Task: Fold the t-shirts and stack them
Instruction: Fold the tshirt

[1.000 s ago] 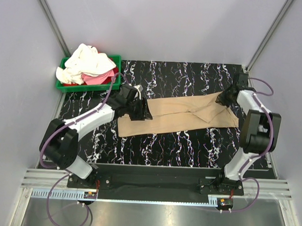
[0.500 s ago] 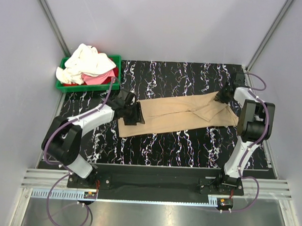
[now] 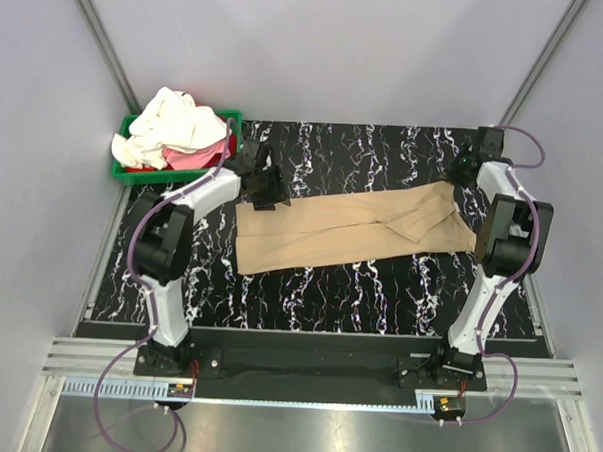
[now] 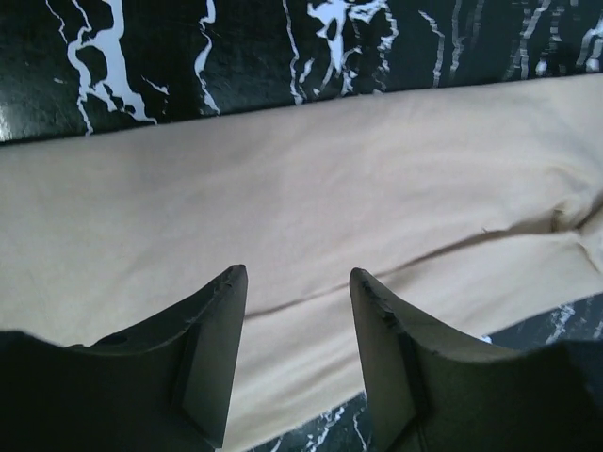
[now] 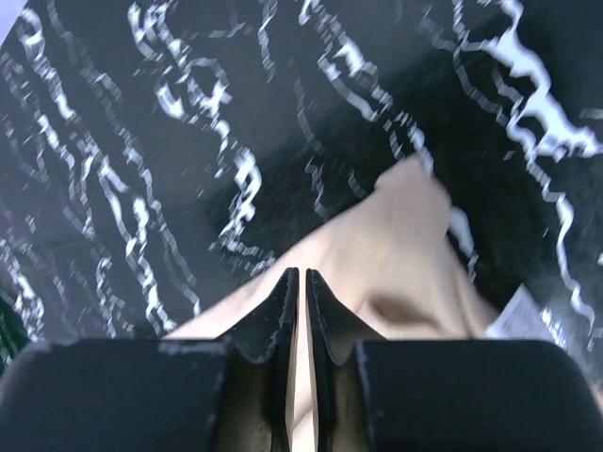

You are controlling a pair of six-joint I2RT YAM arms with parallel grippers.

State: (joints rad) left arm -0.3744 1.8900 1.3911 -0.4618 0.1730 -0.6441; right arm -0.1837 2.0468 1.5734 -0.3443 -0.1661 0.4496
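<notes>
The tan t-shirt (image 3: pixel 351 228) lies folded into a long strip across the black marbled table (image 3: pixel 359 289). My left gripper (image 3: pixel 267 192) hovers open over the strip's far left corner; in the left wrist view the left gripper (image 4: pixel 298 275) has only tan t-shirt (image 4: pixel 301 179) below it and nothing between the fingers. My right gripper (image 3: pixel 458 177) is at the far right corner. In the right wrist view the right gripper (image 5: pixel 301 275) is shut to a thin slit on the tan t-shirt (image 5: pixel 396 245). The cream-white t-shirt (image 3: pixel 176 125) and pink-red t-shirt (image 3: pixel 199 159) are bundled in the bin.
The green bin (image 3: pixel 169 174) stands at the table's far left corner, close behind my left gripper. Grey walls enclose the table on three sides, and my right gripper is near the right wall. A white tag (image 5: pixel 520 315) shows on the tan fabric.
My left gripper has moved lower and swung toward the far edge, near the bin. My right gripper has shifted slightly farther back and right at the shirt's corner.
</notes>
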